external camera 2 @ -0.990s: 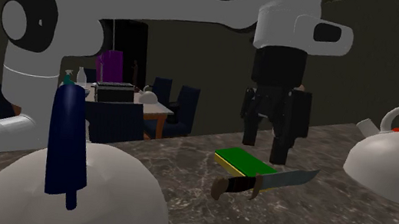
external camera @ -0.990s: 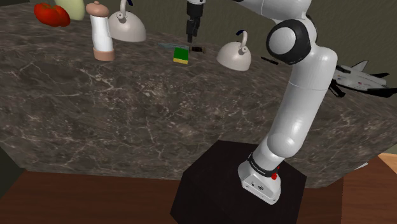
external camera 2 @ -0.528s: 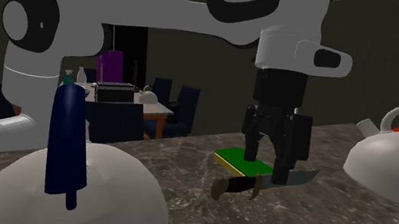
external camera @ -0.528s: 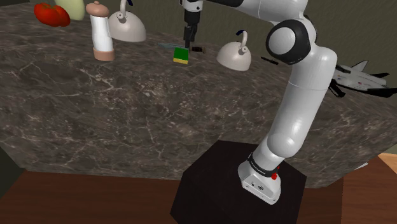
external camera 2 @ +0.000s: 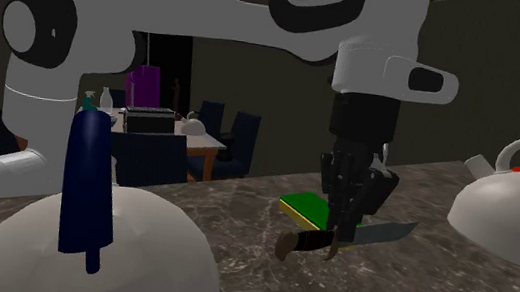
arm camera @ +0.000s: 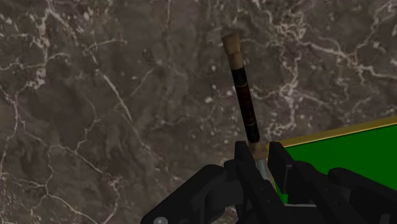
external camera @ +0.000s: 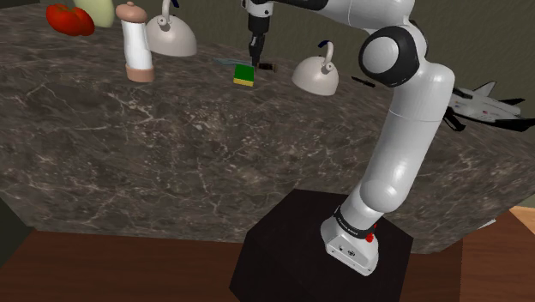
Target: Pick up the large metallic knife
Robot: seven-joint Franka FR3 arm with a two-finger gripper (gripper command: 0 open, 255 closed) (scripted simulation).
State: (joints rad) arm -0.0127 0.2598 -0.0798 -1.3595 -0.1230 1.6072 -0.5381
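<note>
The knife [external camera 2: 303,244] lies flat on the dark marble tabletop [external camera: 171,146], just beside a green block with a yellow edge [external camera 2: 303,207]. In the second exterior view its dark handle points toward the lower left and its pale blade toward the right.

The end effector [external camera 2: 338,239] comes down on it from straight above. Its two black fingers are drawn in close and clamped on the knife where the handle meets the blade. The wrist view shows this plainly: the fingers [arm camera: 243,159] press on either side of the narrow neck of the knife [arm camera: 245,95], and the banded handle runs away from them across the marble. The green block [arm camera: 343,149] sits just beside one finger.

Gripping at that neck looks deliberate. It is probably close to the balance point, so the knife should hang level rather than tip, and the guard gives the fingers something to seat against. The vertical approach also keeps the fingers clear of the block.

The knife appears to rest on the tabletop, not yet raised, so the grasp seems made and the lift remains. A straight upward pull should do. The thin neck could twist in the grip, and the block alongside might be nudged.

In the shoulder view a pale kettle [external camera: 315,74] stands near the end effector [external camera: 254,58].
</note>
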